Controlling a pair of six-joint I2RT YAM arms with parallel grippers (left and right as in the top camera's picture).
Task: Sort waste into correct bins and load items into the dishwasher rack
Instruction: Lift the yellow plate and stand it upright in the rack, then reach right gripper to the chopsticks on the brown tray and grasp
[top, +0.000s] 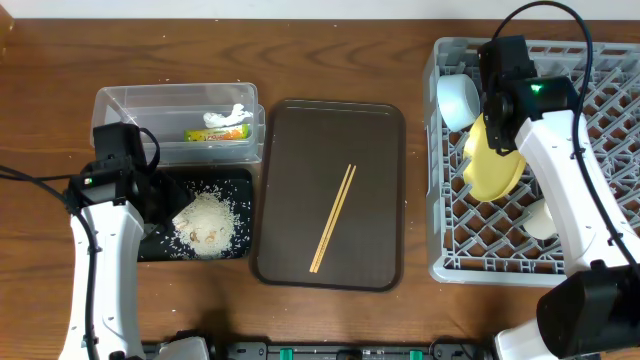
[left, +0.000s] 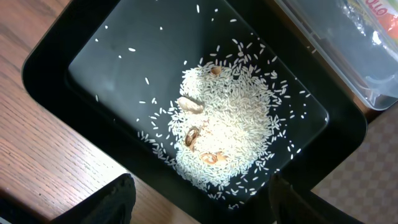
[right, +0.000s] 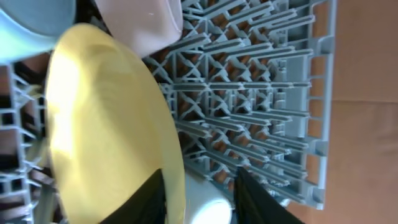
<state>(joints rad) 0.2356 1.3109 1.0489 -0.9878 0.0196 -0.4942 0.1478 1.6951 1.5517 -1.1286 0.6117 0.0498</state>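
Your R gripper (right: 202, 194) sits unclenched astride the round yellow plate (right: 106, 124) on edge in the grey pegged plastic rack (right: 261, 93); thin wooden chopsticks (top: 333, 218) lie at its 8 o'clock, axis 1-to-7, L gripper (left: 202, 196) unclenched too.

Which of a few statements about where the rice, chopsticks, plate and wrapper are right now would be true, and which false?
The yellow round plate sits in the large grey plastic dishwasher rack. True.
The two thin wooden chopsticks stand in the rack. False: the chopsticks lie on the dark brown serving tray.
The loose heap of white rice grains lies in the shallow black rectangular tray. True.
The green-yellow-orange snack wrapper lies in the black tray. False: the wrapper is in the clear plastic rectangular tub.
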